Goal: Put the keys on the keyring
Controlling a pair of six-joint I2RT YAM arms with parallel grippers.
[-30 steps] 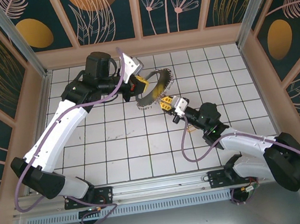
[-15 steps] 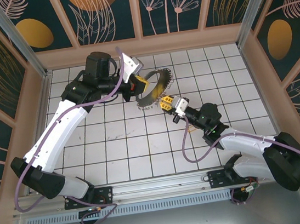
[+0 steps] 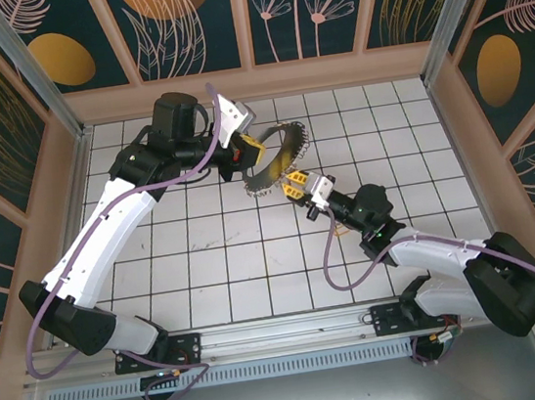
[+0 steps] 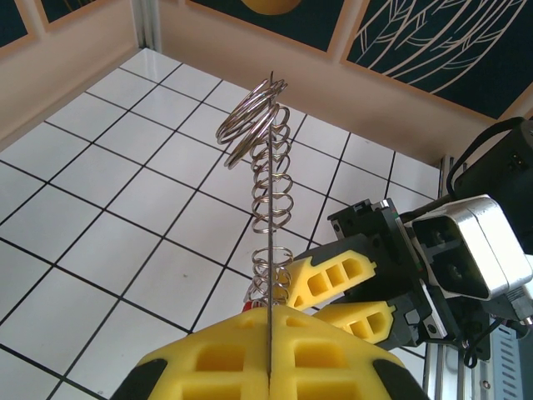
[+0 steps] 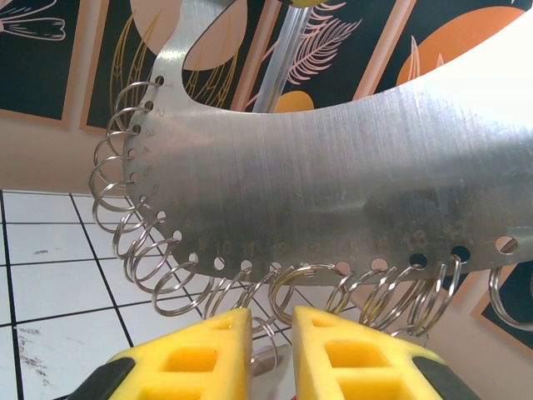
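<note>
Right fingers [image 5: 191,354] wider, just below keyring [image 5: 333,192]

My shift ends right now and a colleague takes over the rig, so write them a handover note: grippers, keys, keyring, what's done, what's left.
Left gripper: shut on the keyring, holding it up on edge.
Right gripper: just under the keyring's fringed edge, jaws a narrow gap apart, one of the wire rings in the gap; grip unclear.
Keys: too small to pick out among the wire rings.
Done: keyring lifted and presented to the right gripper.
Left: probably threading the keys on; first check where they are.
</note>
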